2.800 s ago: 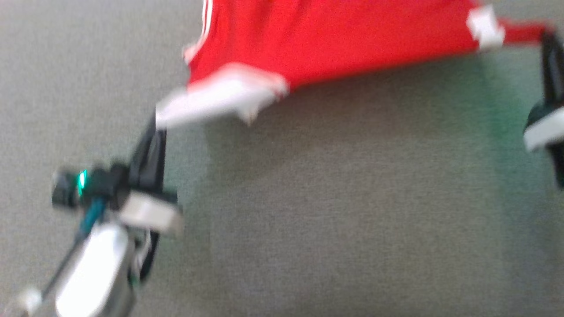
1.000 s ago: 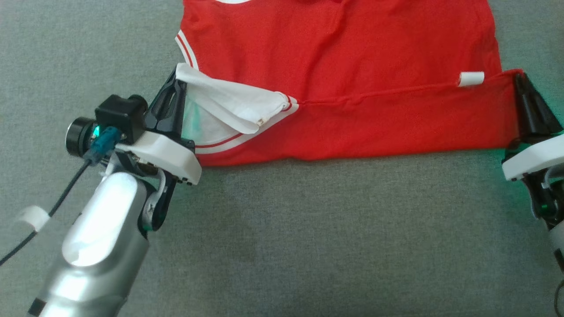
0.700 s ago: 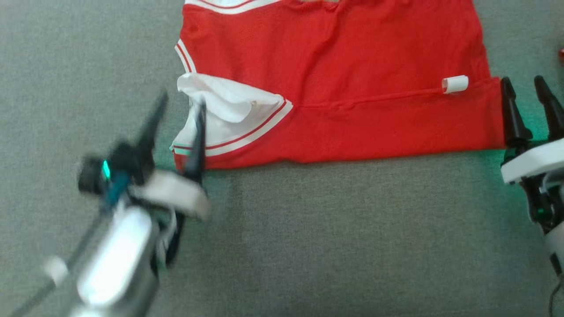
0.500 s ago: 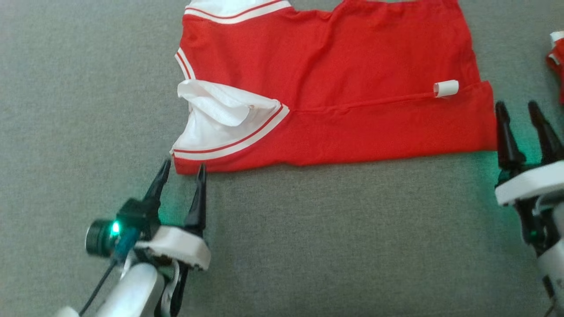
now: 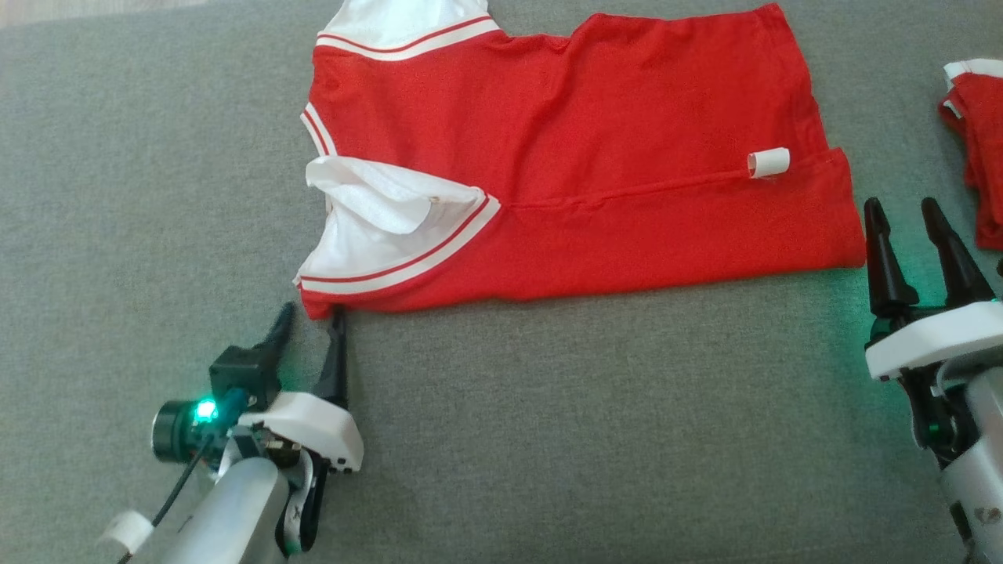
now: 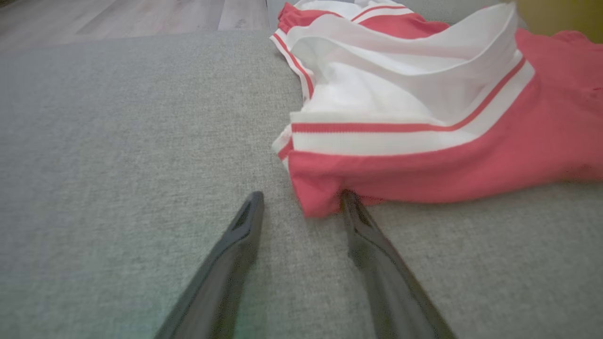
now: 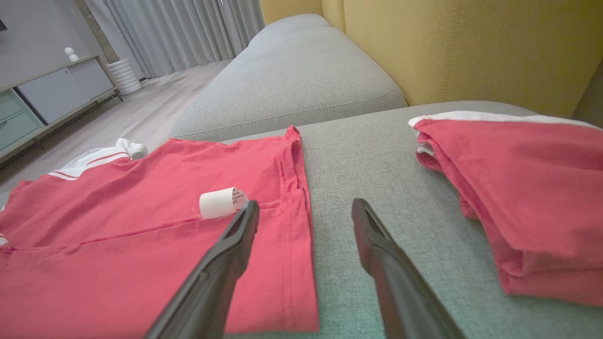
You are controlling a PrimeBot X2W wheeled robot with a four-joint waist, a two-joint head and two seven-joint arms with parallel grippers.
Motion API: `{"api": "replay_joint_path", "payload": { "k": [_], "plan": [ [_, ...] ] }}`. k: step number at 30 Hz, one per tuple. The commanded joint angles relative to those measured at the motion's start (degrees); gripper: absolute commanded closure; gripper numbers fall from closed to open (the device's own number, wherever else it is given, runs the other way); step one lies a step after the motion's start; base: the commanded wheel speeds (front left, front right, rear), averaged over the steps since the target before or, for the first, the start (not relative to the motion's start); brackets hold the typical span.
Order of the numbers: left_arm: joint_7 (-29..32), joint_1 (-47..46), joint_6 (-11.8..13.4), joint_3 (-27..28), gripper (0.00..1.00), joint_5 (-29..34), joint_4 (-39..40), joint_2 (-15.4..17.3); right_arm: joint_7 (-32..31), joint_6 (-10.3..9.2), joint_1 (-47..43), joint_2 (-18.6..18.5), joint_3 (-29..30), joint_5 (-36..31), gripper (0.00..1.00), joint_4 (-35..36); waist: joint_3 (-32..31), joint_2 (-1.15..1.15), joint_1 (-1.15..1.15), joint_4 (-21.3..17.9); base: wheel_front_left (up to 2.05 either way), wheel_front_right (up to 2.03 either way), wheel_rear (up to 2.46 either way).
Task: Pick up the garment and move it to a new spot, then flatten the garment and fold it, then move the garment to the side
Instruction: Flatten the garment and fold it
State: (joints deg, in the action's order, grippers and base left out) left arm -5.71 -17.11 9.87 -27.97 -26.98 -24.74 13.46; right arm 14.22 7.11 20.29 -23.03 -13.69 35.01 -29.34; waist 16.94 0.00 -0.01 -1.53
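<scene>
Tools: left gripper and right gripper are held wide, empty, at the near corners of the red jersey | Place: jersey is laid on the grey sofa cushion, near strip folded over | Step: folding judged part-done; a fresh edge grasp is called for | Unclear: far sleeve is cut off.

Two red garments lie on the sofa: one spread-out garment and one folded garment. The spread-out one has two white sleeves and one curled white label. Two end effectors show, the left end effector and the right end effector, each with two dark fingers.
</scene>
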Motion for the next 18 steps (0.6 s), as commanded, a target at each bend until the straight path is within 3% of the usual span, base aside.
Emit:
{"api": "replay_joint_path", "payload": {
  "k": [1,3,5,6,10,18],
  "plan": [
    [-0.68,-2.42,-0.77,1.42,0.41,-0.48,0.0,0.58,0.77,0.37,-1.07,-0.86,-0.87,-0.55,0.0,0.67,-0.18,0.0,0.01,0.2,0.0,0.0,0.0],
    [-1.42,-3.12,-1.44,1.16,0.62,-0.43,-1.35,0.48,0.77,0.37,-0.99,-0.86,-1.08,-0.52,0.0,-0.08,-0.45,0.0,0.01,0.52,0.0,0.0,0.0],
    [-2.2,-3.73,-2.01,0.86,0.96,-0.23,-2.46,0.47,0.77,0.37,-0.97,-0.95,-1.14,-0.59,0.0,-0.7,-0.71,0.0,0.01,0.92,0.0,0.0,0.0],
    [-2.47,-3.97,-2.47,0.53,1.0,-0.08,-2.89,0.51,0.77,0.37,-1.01,-0.97,-1.11,-0.57,0.0,-0.92,-0.85,0.0,0.01,1.12,0.0,0.0,0.0],
    [-3.6,-4.38,-3.95,-0.93,1.0,0.83,-3.73,0.88,0.77,0.37,-1.36,-1.11,-1.12,-0.62,0.0,-1.8,-1.44,0.0,0.01,1.78,0.0,0.0,0.0],
    [-4.55,-3.84,-4.5,-2.32,1.0,1.59,-2.89,1.46,0.07,0.37,0.12,-0.82,-1.71,-0.6,0.0,-9.66,-2.59,0.0,0.01,3.14,0.0,0.0,0.0]
  ]
}}
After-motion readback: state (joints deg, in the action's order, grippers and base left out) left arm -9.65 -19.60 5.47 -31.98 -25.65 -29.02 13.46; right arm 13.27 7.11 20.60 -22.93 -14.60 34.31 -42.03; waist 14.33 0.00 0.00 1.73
